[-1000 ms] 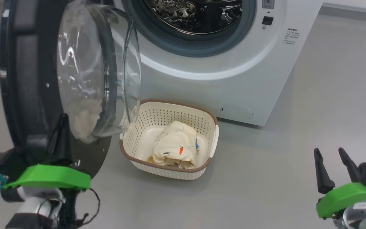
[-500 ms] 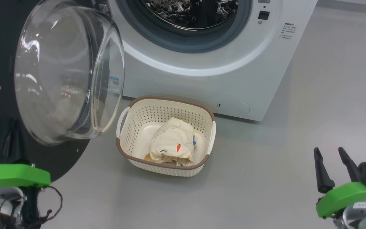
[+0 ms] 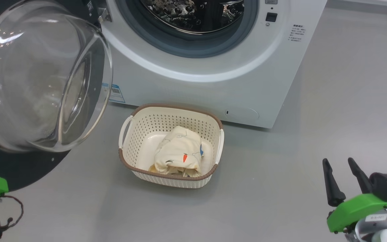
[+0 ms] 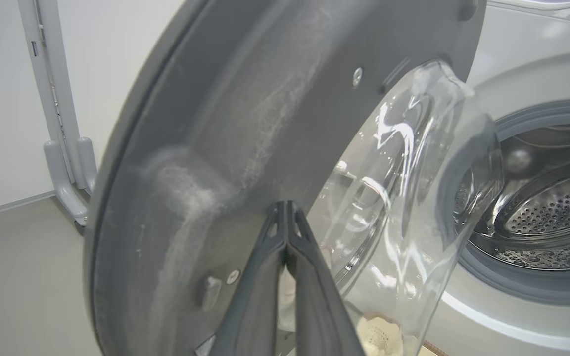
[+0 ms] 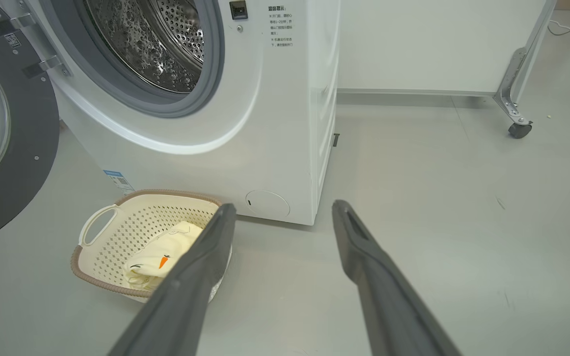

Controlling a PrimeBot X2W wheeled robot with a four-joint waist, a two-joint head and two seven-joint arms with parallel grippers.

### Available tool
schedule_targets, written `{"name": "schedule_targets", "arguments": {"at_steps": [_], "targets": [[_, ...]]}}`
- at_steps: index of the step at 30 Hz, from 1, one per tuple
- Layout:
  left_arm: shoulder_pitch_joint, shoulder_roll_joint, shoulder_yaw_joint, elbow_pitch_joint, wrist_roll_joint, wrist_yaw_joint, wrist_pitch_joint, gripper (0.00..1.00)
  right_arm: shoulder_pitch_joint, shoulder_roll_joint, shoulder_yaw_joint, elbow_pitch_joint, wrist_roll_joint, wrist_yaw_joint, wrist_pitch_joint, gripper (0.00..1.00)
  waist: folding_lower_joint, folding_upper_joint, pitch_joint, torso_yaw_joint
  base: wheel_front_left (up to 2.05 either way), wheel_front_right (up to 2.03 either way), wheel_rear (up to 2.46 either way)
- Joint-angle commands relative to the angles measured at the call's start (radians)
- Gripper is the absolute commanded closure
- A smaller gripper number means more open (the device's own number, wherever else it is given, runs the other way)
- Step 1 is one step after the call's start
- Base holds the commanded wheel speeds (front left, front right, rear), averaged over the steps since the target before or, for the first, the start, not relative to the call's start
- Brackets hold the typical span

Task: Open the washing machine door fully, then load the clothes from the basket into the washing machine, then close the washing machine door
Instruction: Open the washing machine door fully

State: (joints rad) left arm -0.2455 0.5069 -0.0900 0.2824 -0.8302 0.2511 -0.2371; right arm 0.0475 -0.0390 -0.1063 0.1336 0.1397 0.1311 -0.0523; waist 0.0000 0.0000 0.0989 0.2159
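Jaws of left gripper (image 4: 285,206) pinch together empty, perhaps touching the door (image 4: 191,148), right gripper (image 3: 337,163) hovers spread, empty, lower right; basket (image 3: 125,160) holds clothes (image 3: 179,154).

The washing machine (image 3: 213,90) is white, its drum (image 3: 193,13) shiny steel dotted with holes. The washing machine door (image 3: 42,80) has a black rim around clear glass. The basket (image 3: 176,108) is cream-white, perforated, with a brown woven-look rim. The clothes (image 3: 179,155) are cream-yellow with an orange carrot mark and a touch of blue. The floor (image 3: 281,188) is plain grey.
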Motion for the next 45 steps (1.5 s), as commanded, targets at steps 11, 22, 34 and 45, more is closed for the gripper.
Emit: {"name": "schedule_targets", "arguments": {"at_steps": [11, 22, 34, 45], "targets": [[-0.162, 0.119, 0.074, 0.138, -0.009, 0.188, -0.002, 1.00, -0.050, -0.011, 0.028, -0.038, -0.005, 0.000, 0.002, 0.00, 0.0000, 0.0000, 0.015, -0.010, 0.00, 0.00, 0.00], [-0.256, 0.119, 0.072, 0.301, 0.005, 0.135, -0.016, 1.00, -0.061, -0.011, 0.021, -0.040, -0.007, 0.000, 0.004, 0.00, 0.0000, 0.0000, 0.035, -0.014, 0.00, 0.00, 0.00], [-0.282, 0.068, 0.134, 0.341, 0.060, 0.052, -0.024, 1.00, -0.064, -0.011, 0.008, -0.043, -0.013, 0.000, 0.006, 0.00, 0.0000, 0.0000, 0.033, 0.000, 0.00, 0.00, 0.00], [-0.113, -0.089, 0.196, 0.062, 0.215, 0.039, -0.025, 1.00, -0.069, -0.011, -0.003, -0.050, -0.019, 0.000, 0.010, 0.00, 0.0000, 0.0000, 0.039, -0.004, 0.00, 0.00, 0.00]]}}
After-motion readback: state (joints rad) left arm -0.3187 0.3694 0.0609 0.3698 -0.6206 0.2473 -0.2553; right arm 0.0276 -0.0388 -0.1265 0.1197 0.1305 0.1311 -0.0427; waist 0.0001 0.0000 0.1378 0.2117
